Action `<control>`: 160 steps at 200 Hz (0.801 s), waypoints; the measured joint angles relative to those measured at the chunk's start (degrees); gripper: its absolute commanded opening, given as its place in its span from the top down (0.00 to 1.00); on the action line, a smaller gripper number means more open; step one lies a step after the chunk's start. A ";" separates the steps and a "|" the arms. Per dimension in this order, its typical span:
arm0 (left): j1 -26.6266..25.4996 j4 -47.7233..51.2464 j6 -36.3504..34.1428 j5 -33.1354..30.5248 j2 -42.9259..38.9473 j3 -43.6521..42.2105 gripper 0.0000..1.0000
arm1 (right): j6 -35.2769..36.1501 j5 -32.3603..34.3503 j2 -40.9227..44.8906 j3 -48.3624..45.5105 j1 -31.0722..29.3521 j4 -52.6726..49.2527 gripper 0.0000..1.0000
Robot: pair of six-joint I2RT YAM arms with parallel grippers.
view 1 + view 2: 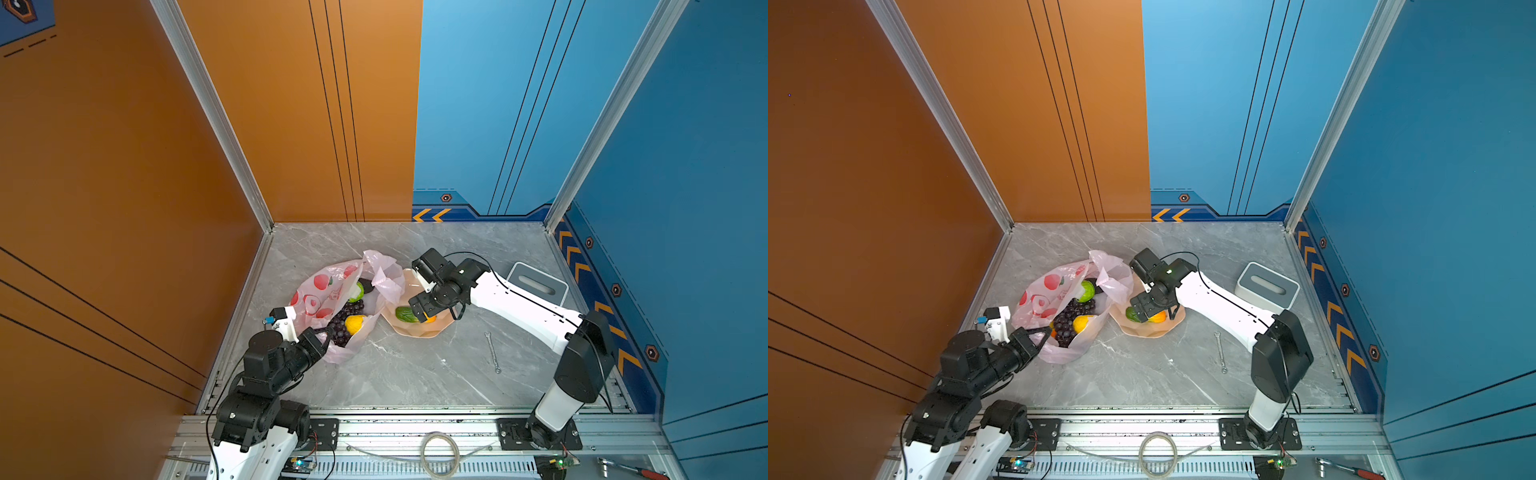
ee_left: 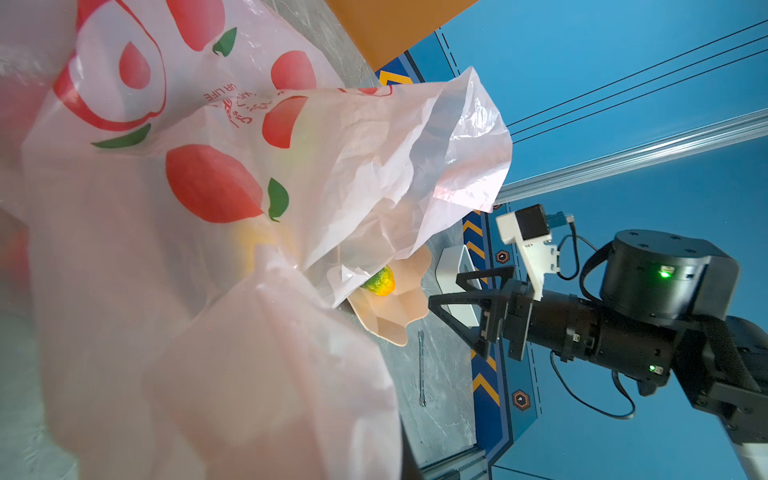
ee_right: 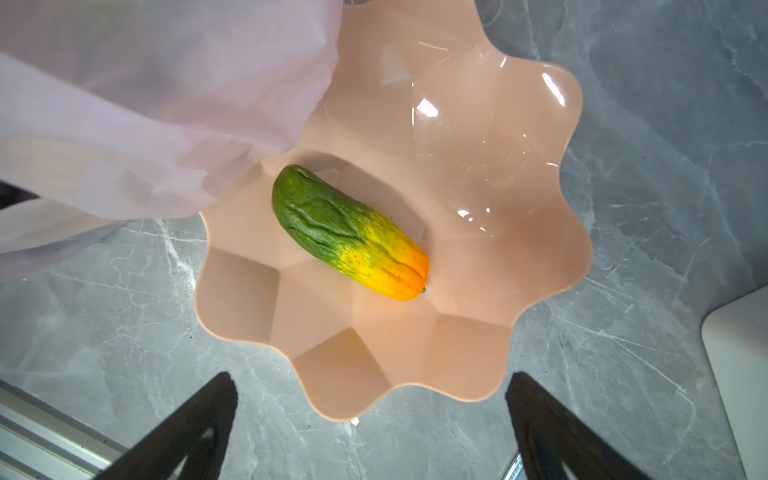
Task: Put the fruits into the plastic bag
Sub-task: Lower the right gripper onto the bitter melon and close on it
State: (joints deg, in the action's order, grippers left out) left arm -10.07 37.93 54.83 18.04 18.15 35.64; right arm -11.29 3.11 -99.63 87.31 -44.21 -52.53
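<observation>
We see a grey marbled bench [image 1: 415, 374] walled in orange and blue. Left of its centre lies the plastic bag [image 1: 316, 286], pale pink with red fruit prints, its mouth gaping upward. Touching the bag's right side sits a peach scalloped bowl [image 1: 415, 331], with a fold of the bag draped over its rim. A grey box [image 1: 536, 286] with a slot on top stands well apart, toward the right wall.

The left gripper [image 1: 326, 331] is pinched closed on the near edge of the plastic bag, holding the mouth apart. The right gripper [image 1: 417, 311] hovers above the bowl with its jaws spread wide, gripping nothing.

Inside the bag we see a dark purple grape bunch [image 1: 347, 320], a yellow lemon [image 1: 354, 324] beside it, a bumpy green ball [image 1: 356, 292] farther back, and a black avocado [image 1: 366, 286] next to that. One green-orange oblong fruit [image 3: 349, 232] lies alone in the bowl, directly below the open jaws. A thin wrench [image 1: 493, 351] lies on the bench to the right of the bowl.
</observation>
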 measured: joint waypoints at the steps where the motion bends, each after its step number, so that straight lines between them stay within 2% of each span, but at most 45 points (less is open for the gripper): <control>1: 0.00 0.02 -0.02 0.00 0.02 0.04 1.00 | 0.00 0.00 -0.20 0.15 0.00 0.00 0.00; 72: 0.00 0.76 -1.44 0.04 0.37 2.54 1.00 | 5.01 -2.08 -10.51 5.42 0.07 0.11 0.01; 160: 0.00 0.42 -2.29 0.02 1.03 5.97 1.00 | 7.80 -2.08 -15.45 6.08 3.21 0.04 0.03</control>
State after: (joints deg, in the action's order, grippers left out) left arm -10.07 38.35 52.53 18.06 19.18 41.60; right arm -3.49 1.04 -115.09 93.38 -40.99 -52.49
